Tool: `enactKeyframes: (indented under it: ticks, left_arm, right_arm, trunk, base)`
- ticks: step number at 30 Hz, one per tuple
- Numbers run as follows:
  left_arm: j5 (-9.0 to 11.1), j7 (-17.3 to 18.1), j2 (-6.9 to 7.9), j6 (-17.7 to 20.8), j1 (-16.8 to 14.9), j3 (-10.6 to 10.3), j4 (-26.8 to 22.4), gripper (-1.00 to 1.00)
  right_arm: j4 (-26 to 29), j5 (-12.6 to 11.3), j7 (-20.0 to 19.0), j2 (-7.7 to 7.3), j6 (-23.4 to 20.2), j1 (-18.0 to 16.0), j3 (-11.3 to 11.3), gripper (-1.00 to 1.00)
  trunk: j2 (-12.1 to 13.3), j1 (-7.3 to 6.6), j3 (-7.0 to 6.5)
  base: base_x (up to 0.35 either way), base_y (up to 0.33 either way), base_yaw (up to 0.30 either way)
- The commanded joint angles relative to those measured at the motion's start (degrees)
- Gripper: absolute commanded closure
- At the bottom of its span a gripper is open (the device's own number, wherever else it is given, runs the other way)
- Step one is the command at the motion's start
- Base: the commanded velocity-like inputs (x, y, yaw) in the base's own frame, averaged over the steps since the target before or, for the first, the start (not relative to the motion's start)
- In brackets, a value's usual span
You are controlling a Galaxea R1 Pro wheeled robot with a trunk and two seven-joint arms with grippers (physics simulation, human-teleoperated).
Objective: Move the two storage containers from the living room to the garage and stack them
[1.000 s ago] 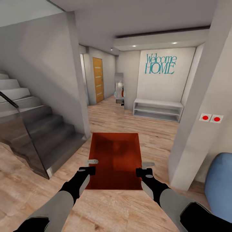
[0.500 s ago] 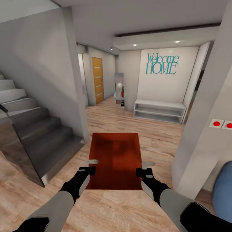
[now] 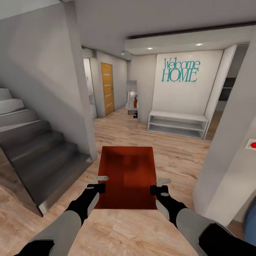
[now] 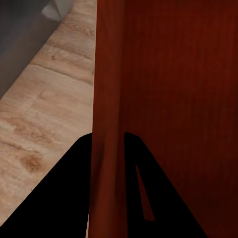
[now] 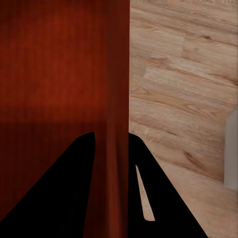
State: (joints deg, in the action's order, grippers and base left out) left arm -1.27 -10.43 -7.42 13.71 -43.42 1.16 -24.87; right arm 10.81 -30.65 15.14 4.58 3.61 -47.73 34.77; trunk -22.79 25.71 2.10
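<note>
Carrying one storage container (image 3: 128,176) through the hallway, the robot holds it low at 12 o'clock, between both arms. The left gripper (image 3: 101,182) has its fingers clamped over the left wall, and the right gripper (image 3: 159,185) clamps the right wall. To do this well, keep both arms level and steer between the stairs (image 3: 39,149) at 10 o'clock and the white wall (image 3: 227,156) at 2 o'clock.

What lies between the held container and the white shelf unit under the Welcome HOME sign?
In the head view, only bare wood-plank flooring lies between the orange-red container and the white shelf unit.
</note>
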Motion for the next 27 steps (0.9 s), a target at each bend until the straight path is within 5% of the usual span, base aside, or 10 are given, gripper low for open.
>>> enactKeyframes:
  ticks: [1, 27]
  left_arm:
    - [-0.13, -0.38, 0.04, 0.36, 0.00, -0.33, 0.88, 1.00]
    - [-0.13, -0.38, 0.04, 0.36, 0.00, -0.30, 0.88, 1.00]
  right_arm:
    - [0.17, 0.23, -0.02, -0.01, 1.87, -0.12, -0.31, 1.00]
    - [0.17, 0.24, -0.02, -0.01, 1.85, -0.11, -0.31, 1.00]
  trunk:
    - [-0.13, 0.07, 0.12]
    - [-0.13, 0.07, 0.12]
  base:
    - [0.322, 0.000, 0.000]
    - [0.322, 0.000, 0.000]
